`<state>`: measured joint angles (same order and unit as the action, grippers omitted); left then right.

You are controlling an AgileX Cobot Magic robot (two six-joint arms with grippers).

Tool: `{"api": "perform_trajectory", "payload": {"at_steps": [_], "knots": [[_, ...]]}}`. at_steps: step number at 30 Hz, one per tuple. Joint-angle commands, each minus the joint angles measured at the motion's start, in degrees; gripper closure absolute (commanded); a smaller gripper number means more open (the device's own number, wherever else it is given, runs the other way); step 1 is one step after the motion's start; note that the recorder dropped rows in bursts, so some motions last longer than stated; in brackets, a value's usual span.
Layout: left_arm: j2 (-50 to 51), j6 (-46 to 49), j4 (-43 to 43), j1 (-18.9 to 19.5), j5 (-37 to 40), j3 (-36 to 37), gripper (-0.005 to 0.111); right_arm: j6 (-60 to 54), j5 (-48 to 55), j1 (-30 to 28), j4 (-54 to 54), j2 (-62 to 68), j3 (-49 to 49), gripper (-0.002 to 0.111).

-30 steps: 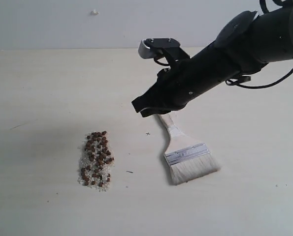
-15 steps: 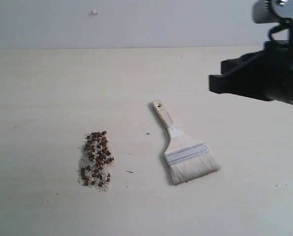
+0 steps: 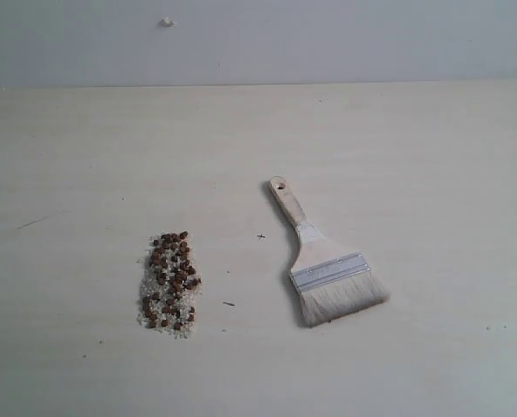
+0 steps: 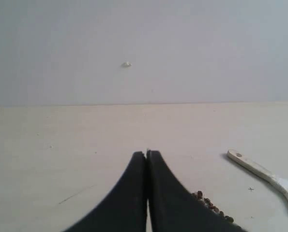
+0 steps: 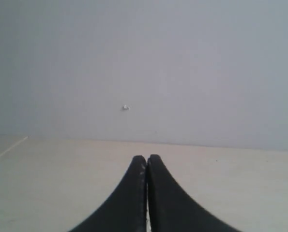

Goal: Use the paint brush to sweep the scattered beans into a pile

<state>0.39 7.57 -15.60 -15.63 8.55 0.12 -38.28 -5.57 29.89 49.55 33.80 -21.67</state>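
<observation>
The reddish-brown beans lie gathered in one dense pile [image 3: 170,280] on the pale table, mixed with white grains. To its right the paint brush [image 3: 324,261] lies flat, handle pointing away, bristles toward the front edge; nothing holds it. My left gripper [image 4: 147,153] is shut and empty; beside its fingers the left wrist view shows the edge of the beans [image 4: 210,203] and the paint brush handle [image 4: 254,167]. My right gripper [image 5: 146,158] is shut and empty, facing the back wall over bare table. Of the arms, the exterior view shows only a dark sliver at its right edge.
The table [image 3: 414,148] runs back to a grey wall with a small white speck [image 3: 166,22]. A small dark fleck [image 3: 228,303] lies between pile and brush, and a tiny cross mark [image 3: 261,235] sits left of the handle.
The right arm, which hung over the brush handle a second ago, has pulled away to the right and out of the exterior view. The brush and pile have not moved.
</observation>
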Motion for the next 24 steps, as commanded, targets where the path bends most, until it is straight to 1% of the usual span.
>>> {"api": "perform_trajectory", "payload": {"at_steps": [1, 3, 4, 6, 11, 14, 17, 19, 24], "knots": [[-0.39, -0.30, -0.58, -0.39, -0.55, -0.12, 0.107, -1.65, -1.06, 0.12, -0.42, -3.99, 0.11, 0.108], [-0.39, -0.30, -0.58, -0.39, -0.55, -0.12, 0.107, -5.74, -0.54, -0.49, -0.87, -6.19, 0.11, 0.108], [-0.39, -0.30, -0.58, -0.39, -0.55, -0.12, 0.107, -7.69, 1.03, -2.00, -0.87, -7.48, 0.43, 0.108], [-0.39, -0.30, -0.58, -0.39, -0.55, -0.12, 0.107, -9.13, 3.73, -7.12, -0.87, -10.30, 1.83, 0.108], [-0.39, -0.30, -0.58, -0.39, -0.55, -0.12, 0.107, -9.13, 3.77, -20.53, -0.87, -19.62, 10.39, 0.108], [-0.39, -0.30, -0.58, -0.39, -0.55, -0.12, 0.107, -9.44, 3.57, -25.86, -0.87, -25.08, 14.48, 0.108], [-0.39, -0.30, -0.58, -0.39, -0.55, -0.12, 0.107, -11.86, 3.53, -27.90, -0.87, -28.09, 16.77, 0.108], [-0.39, -0.30, -0.58, -0.39, -0.55, -0.12, 0.107, -13.23, 3.53, -27.98, -0.87, -29.08, 17.35, 0.108], [-0.39, -0.30, -0.58, -0.39, -0.55, -0.12, 0.107, -12.28, 4.26, -27.98, -0.20, -28.97, 17.35, 0.108]]}}
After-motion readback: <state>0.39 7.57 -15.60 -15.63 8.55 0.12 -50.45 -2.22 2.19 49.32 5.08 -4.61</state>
